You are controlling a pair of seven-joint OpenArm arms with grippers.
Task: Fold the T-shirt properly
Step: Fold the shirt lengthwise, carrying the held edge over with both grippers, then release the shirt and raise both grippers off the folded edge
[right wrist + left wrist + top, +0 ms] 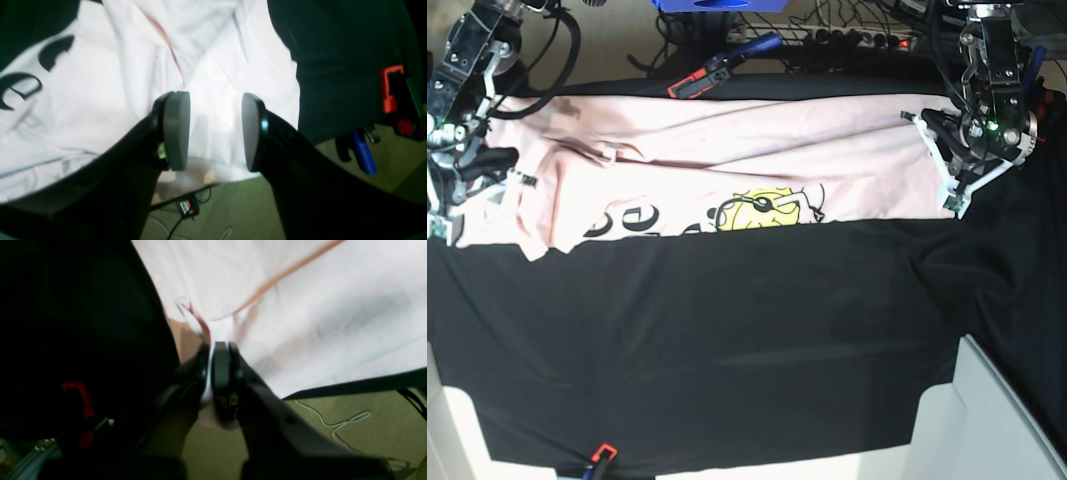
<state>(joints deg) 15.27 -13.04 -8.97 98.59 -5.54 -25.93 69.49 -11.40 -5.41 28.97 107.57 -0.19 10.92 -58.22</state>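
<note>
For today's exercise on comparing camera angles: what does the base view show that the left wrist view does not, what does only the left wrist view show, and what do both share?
Only the base view shows the whole T-shirt spread across the far side of the black table cloth, its yellow graphic and black lettering, plus the right gripper at the shirt's other end. Only the left wrist view shows, close up, the left gripper with its fingers pinched shut on a pink fold, and the olive floor with a cable below. Both show the pink shirt held by the left gripper.
</note>
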